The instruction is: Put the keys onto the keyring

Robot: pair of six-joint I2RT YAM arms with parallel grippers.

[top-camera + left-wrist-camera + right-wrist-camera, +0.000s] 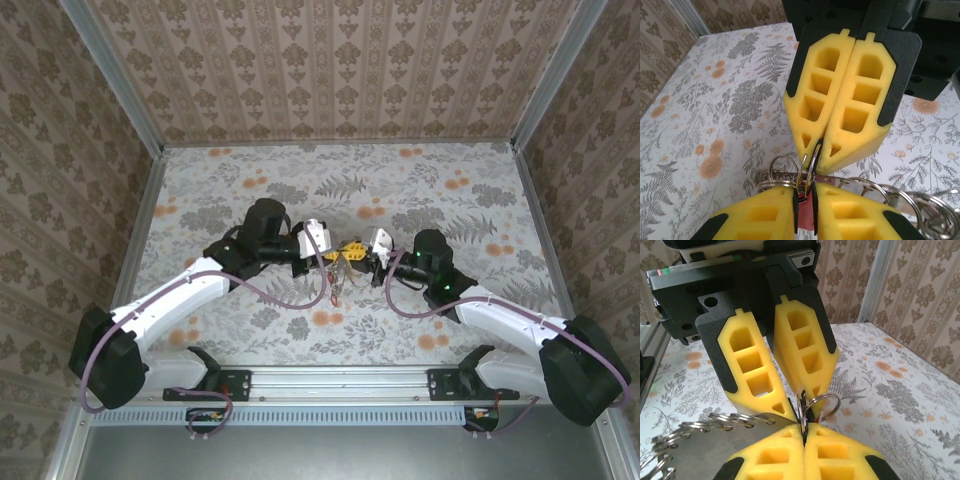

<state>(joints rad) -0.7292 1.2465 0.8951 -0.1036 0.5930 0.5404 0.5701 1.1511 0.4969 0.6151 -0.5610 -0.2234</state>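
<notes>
Both grippers meet tip to tip above the middle of the table. A thin silver keyring (811,159) stands on edge between them. My right gripper (804,427) is shut on the keyring (826,402); its yellow fingers (850,100) come down from the top of the left wrist view. My left gripper (805,192) holds a red key head (807,212) in the narrow gap between its pads, with the ring's wire running into that gap. From above, the left gripper (338,254) and right gripper (360,255) touch at their yellow tips.
A flat grey metal plate (705,445) with several small split rings (690,429) along its edge hangs beside the grippers. More loose rings (775,172) bunch at the left fingertip. Something small dangles below the tips (337,285). Patterned walls enclose the floral table (450,320).
</notes>
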